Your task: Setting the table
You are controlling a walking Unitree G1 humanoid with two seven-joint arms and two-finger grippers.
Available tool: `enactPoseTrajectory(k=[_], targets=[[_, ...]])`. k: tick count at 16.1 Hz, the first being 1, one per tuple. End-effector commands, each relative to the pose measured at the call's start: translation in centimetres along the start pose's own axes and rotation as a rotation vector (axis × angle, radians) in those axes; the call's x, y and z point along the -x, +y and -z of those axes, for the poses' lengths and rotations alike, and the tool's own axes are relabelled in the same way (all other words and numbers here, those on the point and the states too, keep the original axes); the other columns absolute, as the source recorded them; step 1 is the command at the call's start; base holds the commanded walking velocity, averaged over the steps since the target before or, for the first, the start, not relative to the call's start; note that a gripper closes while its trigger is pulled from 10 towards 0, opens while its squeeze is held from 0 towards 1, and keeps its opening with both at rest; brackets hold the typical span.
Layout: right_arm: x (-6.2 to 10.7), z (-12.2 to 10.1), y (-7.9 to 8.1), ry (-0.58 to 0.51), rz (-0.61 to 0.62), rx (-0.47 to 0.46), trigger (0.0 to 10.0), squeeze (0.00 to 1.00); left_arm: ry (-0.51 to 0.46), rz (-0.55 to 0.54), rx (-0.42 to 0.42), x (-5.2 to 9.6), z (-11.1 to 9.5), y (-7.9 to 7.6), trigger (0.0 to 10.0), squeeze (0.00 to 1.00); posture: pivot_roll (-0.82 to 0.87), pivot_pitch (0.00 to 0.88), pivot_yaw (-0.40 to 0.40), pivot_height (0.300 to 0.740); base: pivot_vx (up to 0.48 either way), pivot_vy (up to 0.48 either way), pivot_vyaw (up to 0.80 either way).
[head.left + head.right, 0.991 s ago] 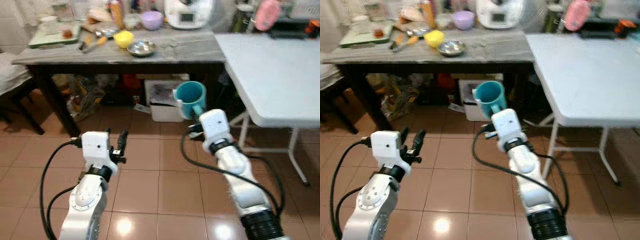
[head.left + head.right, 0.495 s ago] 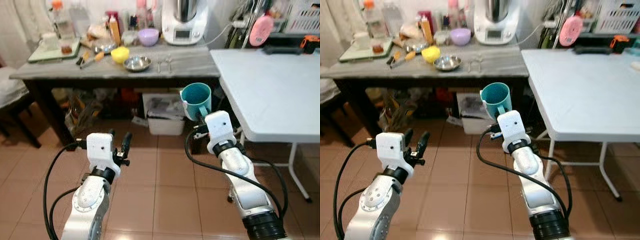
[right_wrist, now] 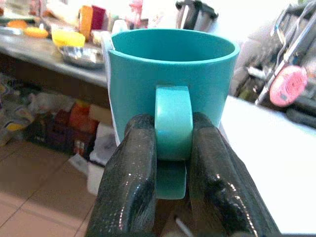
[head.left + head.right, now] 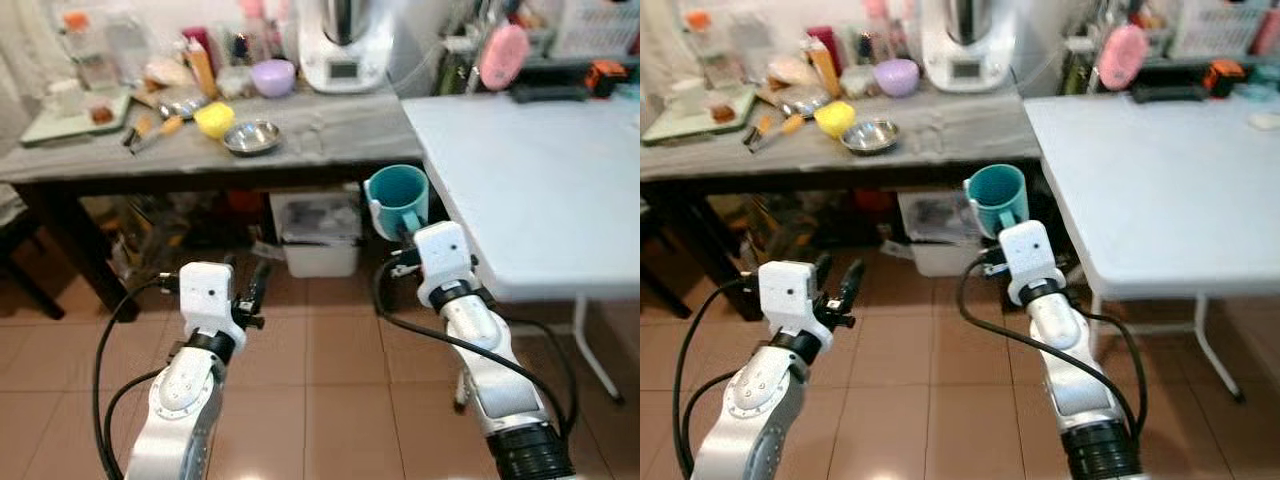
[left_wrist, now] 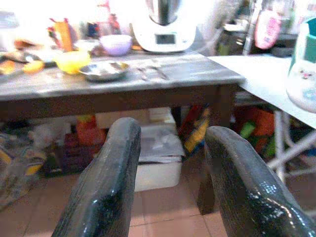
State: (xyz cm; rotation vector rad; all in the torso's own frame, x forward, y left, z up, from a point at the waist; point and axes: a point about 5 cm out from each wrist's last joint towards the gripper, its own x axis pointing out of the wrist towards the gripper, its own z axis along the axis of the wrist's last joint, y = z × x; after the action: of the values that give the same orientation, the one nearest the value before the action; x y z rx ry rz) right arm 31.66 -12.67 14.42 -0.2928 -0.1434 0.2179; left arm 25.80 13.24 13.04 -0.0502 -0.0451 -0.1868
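Teal mug (image 3: 170,84) before cluttered, blurry table (image 4: 330,130)

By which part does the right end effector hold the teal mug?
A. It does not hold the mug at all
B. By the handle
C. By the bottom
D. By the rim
B. In the right wrist view, the two black fingers of the right end effector are closed on the handle of the teal mug, which is upright.

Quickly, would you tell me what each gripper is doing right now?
Left gripper: open, holding nothing.
Right gripper: shut on the teal mug by its handle.
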Motion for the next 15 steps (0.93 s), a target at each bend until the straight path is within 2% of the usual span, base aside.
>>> enactPoseTrajectory(k=[1,15], targets=[[-0.41,-1.09,1.04,-0.045,-0.028,-0.015,10.0,0.0,0.0,-0.029,-0.023,0.08,-0.08,0.92,10.0,0.0,-0.12,0.003,0.044,0.74,0.48,0.0,0.0],[-0.41,-1.35,0.99,-0.055,-0.042,0.005,10.0,0.0,0.0,-0.027,-0.02,-0.08,0.07,0.58,10.0,0.0,-0.13,0.008,0.035,0.74,0.48,0.0,0.0]])
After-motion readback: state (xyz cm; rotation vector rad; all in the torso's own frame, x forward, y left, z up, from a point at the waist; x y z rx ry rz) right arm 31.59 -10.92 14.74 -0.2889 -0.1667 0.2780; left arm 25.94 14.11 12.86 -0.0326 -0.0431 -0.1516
